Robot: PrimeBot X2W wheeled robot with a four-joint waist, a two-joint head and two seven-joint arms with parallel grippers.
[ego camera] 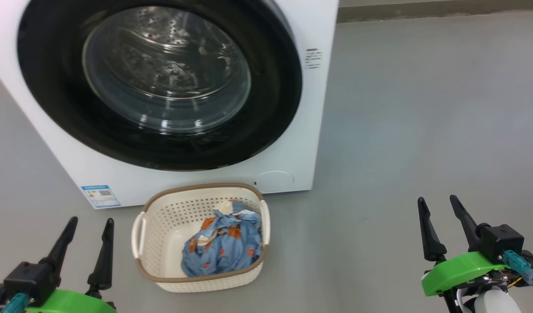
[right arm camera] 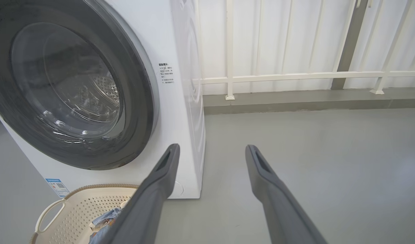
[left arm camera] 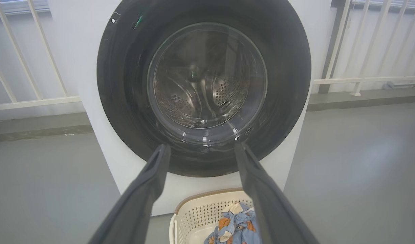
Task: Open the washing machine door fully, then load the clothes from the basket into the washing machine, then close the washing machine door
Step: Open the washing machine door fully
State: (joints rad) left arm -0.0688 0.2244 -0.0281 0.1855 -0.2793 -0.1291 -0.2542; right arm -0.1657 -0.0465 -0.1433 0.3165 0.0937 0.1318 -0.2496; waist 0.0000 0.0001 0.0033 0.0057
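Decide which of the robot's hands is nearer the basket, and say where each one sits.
Left. The left hand, open, sits just to the left of the basket; the right hand, also open, is well off to its right.

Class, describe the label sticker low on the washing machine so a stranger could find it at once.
Start at the big white washing machine with its black-rimmed round door. Go to the front's lower left corner in the head view, left of the basket. The label sticker is a small blue-edged rectangle; the round flap at the lower right is plain white.
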